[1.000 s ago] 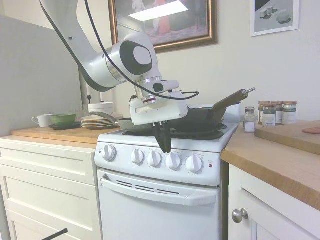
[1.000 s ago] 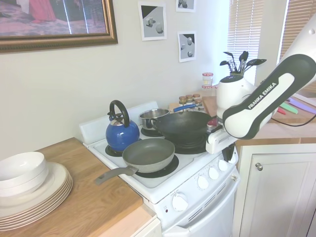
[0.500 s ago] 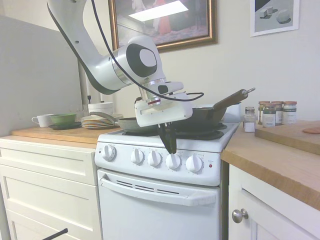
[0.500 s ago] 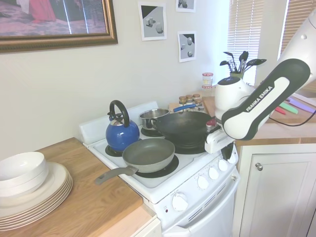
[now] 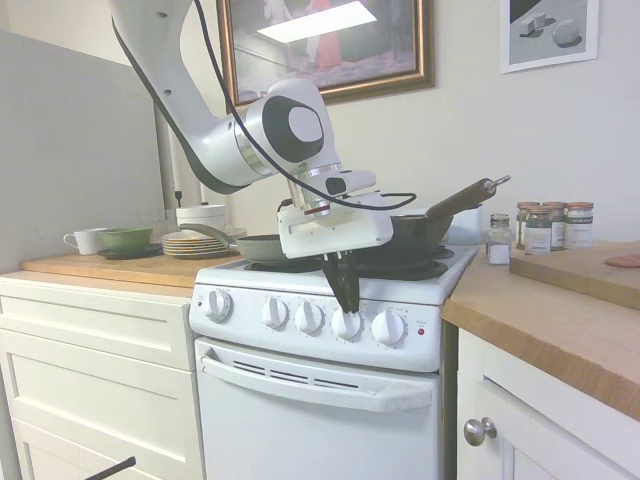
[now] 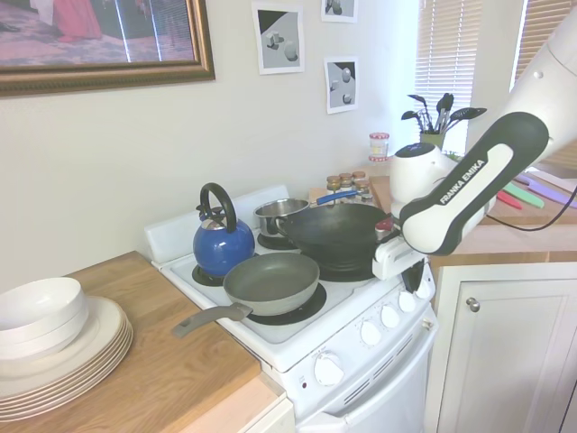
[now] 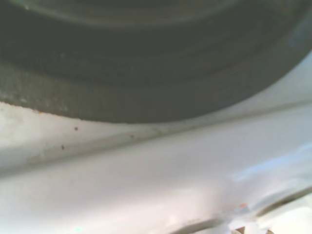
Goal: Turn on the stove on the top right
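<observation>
Since a second ago the arm has carried the pincer [image 5: 346,298] rightward along the knob row, from the gap beside the third knob to the fourth knob [image 5: 347,323], where its dark fingertips now point down and touch or nearly touch the top of that knob; the fingers look pressed close together, with no visible gap. Going left to right in the first exterior view: a wooden tabletop [image 5: 110,265] over white drawers carries a white cup [image 5: 87,240], a green bowl [image 5: 126,238] and a stack of plates [image 5: 195,243]; next stands the stove [image 5: 320,390], a small white range set between the cabinets, with five round knobs across its front panel, a tiny red light [image 5: 421,330] at the panel's right end and an oven door handle [image 5: 318,384] below. A dark wok [image 5: 410,232] sits on the right burners, its handle rising to the right. Beyond, a second wooden tabletop [image 5: 560,320] holds spice jars [image 5: 548,227] near the wall. A gilt-framed painting [image 5: 330,45] hangs above the stove. The second exterior view adds a blue kettle [image 6: 222,242], a grey frying pan [image 6: 270,283] and a small steel pot [image 6: 279,216] on the burners. The wrist view shows only a blurred dark curved surface above white enamel.
</observation>
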